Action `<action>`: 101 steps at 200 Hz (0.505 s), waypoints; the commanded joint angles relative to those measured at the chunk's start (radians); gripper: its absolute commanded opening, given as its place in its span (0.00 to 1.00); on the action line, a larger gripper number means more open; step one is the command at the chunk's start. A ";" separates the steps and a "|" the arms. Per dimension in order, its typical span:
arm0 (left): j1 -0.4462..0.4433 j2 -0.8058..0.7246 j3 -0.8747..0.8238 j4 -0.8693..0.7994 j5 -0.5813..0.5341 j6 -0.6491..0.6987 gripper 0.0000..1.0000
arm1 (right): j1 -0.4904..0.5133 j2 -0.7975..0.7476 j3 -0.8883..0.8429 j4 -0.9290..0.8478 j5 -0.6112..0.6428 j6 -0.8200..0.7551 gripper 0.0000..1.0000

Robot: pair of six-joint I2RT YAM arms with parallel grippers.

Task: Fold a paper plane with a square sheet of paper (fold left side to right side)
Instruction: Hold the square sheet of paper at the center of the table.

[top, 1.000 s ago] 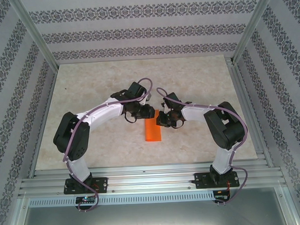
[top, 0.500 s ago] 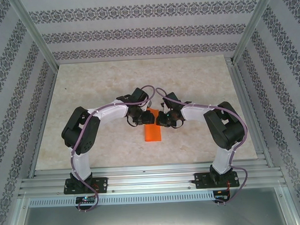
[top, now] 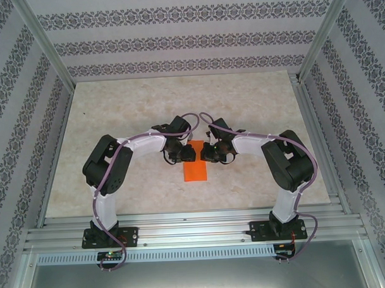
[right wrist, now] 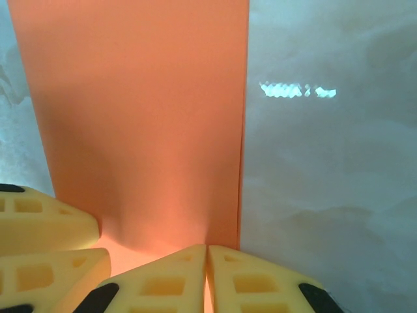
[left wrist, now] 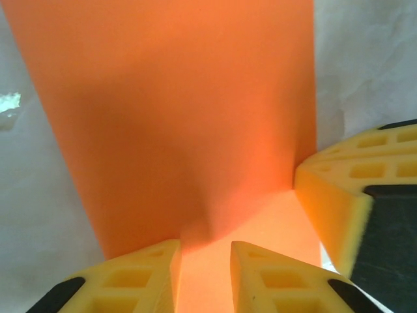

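Paper [top: 195,170], folded into a narrow orange strip, lies mid-bench [top: 115,115] between the two arms, which meet over its far end. Right jaws are pressed together, fingers [right wrist: 260,283] resting just inside one long edge of the strip. Left jaws stand slightly spread just beside them, fingers [left wrist: 140,283] with paper showing in the gap.

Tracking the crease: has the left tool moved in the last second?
Yes. Against the beige marbled tabletop, the left tool has shifted toward its near edge, over the bright orange folded paper.
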 commanded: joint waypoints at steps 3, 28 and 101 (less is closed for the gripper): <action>0.008 0.021 -0.020 -0.012 -0.028 0.031 0.27 | 0.008 0.048 -0.008 -0.083 0.081 -0.027 0.11; 0.008 0.023 -0.032 -0.016 -0.039 0.037 0.27 | 0.007 0.039 -0.008 -0.083 0.079 -0.033 0.11; 0.006 0.023 -0.059 -0.018 -0.041 0.047 0.27 | -0.035 -0.112 -0.002 0.032 -0.035 -0.008 0.15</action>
